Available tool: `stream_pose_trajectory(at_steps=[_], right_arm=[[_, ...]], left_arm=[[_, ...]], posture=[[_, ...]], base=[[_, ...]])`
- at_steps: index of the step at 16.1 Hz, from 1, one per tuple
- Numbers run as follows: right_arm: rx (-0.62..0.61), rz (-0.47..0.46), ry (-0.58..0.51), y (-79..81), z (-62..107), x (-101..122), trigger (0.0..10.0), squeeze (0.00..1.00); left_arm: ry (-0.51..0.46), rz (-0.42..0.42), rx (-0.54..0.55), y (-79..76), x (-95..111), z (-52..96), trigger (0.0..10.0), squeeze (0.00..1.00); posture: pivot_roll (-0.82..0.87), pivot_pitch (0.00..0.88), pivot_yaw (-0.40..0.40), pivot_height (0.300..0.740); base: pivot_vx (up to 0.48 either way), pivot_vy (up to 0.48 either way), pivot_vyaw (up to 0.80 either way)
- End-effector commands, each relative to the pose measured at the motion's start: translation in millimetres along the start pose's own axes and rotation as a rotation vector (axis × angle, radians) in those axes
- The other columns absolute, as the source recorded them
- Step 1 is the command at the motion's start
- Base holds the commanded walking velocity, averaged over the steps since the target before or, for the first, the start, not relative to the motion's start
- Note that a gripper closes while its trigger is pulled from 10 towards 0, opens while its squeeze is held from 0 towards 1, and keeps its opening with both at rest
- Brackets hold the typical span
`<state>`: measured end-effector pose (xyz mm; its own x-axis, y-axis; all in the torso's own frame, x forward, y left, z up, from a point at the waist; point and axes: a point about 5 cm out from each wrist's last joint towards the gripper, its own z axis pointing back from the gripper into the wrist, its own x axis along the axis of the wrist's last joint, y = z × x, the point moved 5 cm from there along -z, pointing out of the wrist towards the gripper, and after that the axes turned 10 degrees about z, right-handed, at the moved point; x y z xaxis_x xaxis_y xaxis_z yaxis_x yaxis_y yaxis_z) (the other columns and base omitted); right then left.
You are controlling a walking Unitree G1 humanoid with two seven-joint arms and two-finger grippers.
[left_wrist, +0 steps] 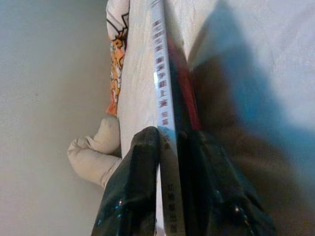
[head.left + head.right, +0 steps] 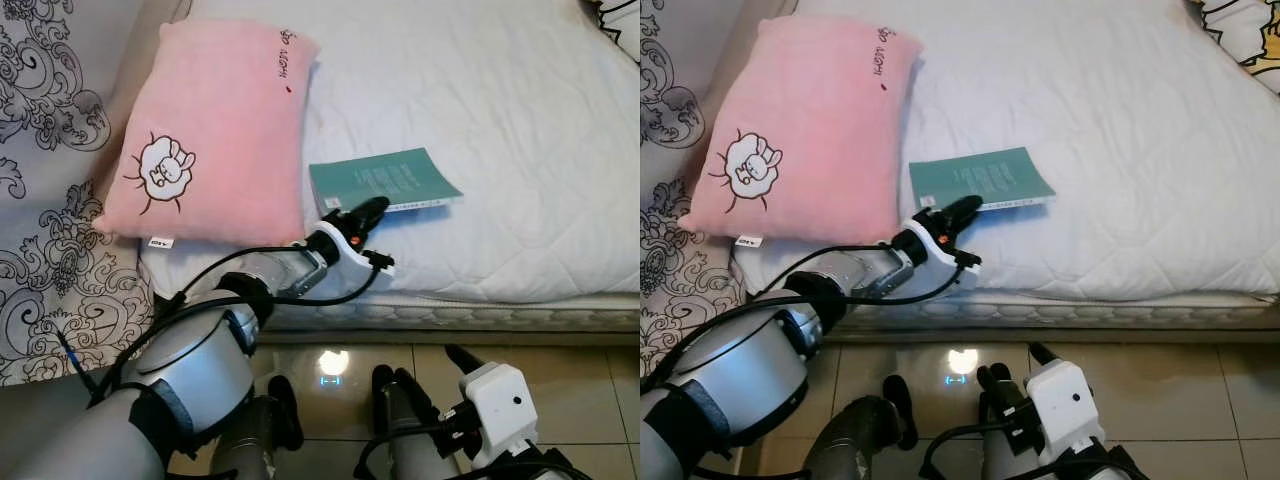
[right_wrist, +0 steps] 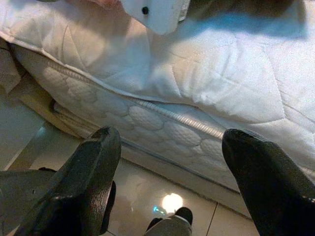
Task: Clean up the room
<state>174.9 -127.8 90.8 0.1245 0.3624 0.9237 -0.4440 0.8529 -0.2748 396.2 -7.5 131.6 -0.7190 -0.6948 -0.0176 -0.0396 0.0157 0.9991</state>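
Observation:
A teal book (image 2: 385,180) is held with its near edge raised off the white mattress (image 2: 520,120), just right of a pink pillow (image 2: 215,140) with a sheep drawing. My left gripper (image 2: 365,212) reaches over the bed's front edge to the book's near edge. In the left wrist view the book (image 1: 165,98) sits edge-on between the two black fingers (image 1: 140,167), which are shut on it. My right gripper (image 2: 420,375) hangs low over the floor in front of the mattress side, and its fingers (image 3: 93,162) stand wide open with nothing between them.
A grey patterned cloth (image 2: 50,200) hangs at the left beside the pillow. A cartoon-print cushion (image 2: 1240,30) lies at the bed's far right corner. Glossy floor tiles (image 2: 580,370) run along the quilted mattress side (image 3: 162,123). My legs stand close to the bed.

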Motion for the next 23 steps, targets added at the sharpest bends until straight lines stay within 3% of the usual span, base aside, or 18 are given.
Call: stream_pose_trajectory(at_steps=[1,4,9,11,12,14,15,18,19,22,23], right_arm=[[0.033,-0.023,0.040,7.1,2.7,-8.5,10.0,0.00],[0.053,-0.028,0.045,10.5,0.8,-10.4,10.0,0.00],[0.078,-0.040,0.036,15.0,-3.6,-10.2,10.0,0.00],[0.085,-0.049,0.034,17.1,-6.5,-11.0,10.0,0.00],[0.088,-0.052,0.033,17.4,-8.6,-11.7,10.0,0.00],[0.092,-0.054,0.031,17.1,-12.3,-13.1,10.0,0.00],[0.091,-0.057,0.028,16.0,-14.7,-13.3,10.0,0.00],[0.086,-0.068,0.021,12.2,-24.6,-15.3,10.0,0.00],[0.086,-0.068,0.019,11.7,-25.6,-15.3,10.0,0.00],[0.075,-0.072,0.009,2.4,-38.0,-18.1,10.0,0.00],[0.070,-0.075,0.006,-0.6,-39.9,-17.8,10.0,0.00]], left_arm=[[-0.018,-0.006,0.021,3.3,1.9,-0.6,10.0,1.00],[-0.017,-0.012,0.003,-2.5,0.0,3.2,10.0,1.00],[-0.072,-0.133,-0.041,-6.3,-9.5,13.6,10.0,1.00],[-0.056,-0.180,-0.112,-15.5,-23.7,25.0,10.0,1.00],[-0.042,-0.171,-0.144,-20.3,-30.5,31.6,10.0,1.00],[-0.003,-0.123,-0.132,-14.9,-39.7,34.2,10.0,1.00],[0.029,-0.073,-0.083,-2.5,-46.3,32.1,10.0,1.00],[0.234,0.384,0.105,38.7,-73.6,24.5,10.0,1.00],[0.244,0.447,0.119,41.2,-74.7,23.8,10.0,1.00],[0.248,0.988,0.258,50.1,-73.2,19.7,10.0,1.00],[0.232,1.054,0.260,47.4,-69.0,18.8,10.0,1.00]], posture=[[-0.36,0.352,0.053,0.740],[-0.35,0.347,0.049,0.740],[-0.32,0.333,0.038,0.740],[-0.30,0.326,0.040,0.740],[-0.29,0.325,0.040,0.740],[-0.28,0.312,0.041,0.740],[-0.27,0.307,0.041,0.740],[-0.26,0.264,0.049,0.740],[-0.26,0.264,0.049,0.740],[-0.26,0.172,0.069,0.740],[-0.25,0.150,0.068,0.740]], base=[[0.000,0.000,0.00],[0.000,0.000,0.00],[0.000,0.000,0.00],[0.000,0.000,0.00],[0.000,0.000,0.00],[0.000,0.000,0.00],[0.000,0.000,0.00],[0.000,0.000,0.00],[0.000,0.000,0.00],[0.000,0.000,0.00],[0.000,0.000,0.00]])
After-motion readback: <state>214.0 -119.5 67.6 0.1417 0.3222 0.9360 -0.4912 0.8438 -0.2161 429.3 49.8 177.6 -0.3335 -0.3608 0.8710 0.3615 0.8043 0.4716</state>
